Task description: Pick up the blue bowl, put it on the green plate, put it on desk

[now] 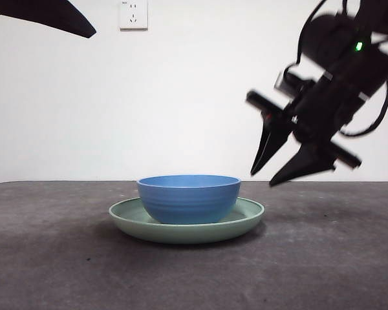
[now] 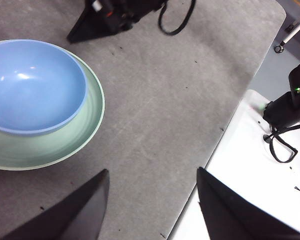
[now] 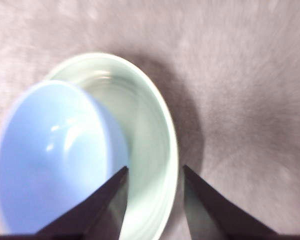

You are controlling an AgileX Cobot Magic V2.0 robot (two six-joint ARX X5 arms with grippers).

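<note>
Blue and ridged, the round bowl [image 1: 189,199] is seated on the wide pale-green glossy plate [image 1: 246,219] on the dark grey tabletop [image 1: 52,258]. Right gripper [image 1: 286,166] is held just above the plate's rim, fingers parted, empty; left gripper [image 2: 152,210] is held well apart, fingers likewise spread.

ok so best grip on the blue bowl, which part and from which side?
Probably the rim, one jaw inside and one outside, coming from above on the side facing the right gripper. The blue bowl sits upright in the green plate, so its rim stands clear while its lower wall sits behind the plate's rim. That gripper hangs open, up and to that side; in its wrist view the jaws sit near the bowl's rim.
</note>
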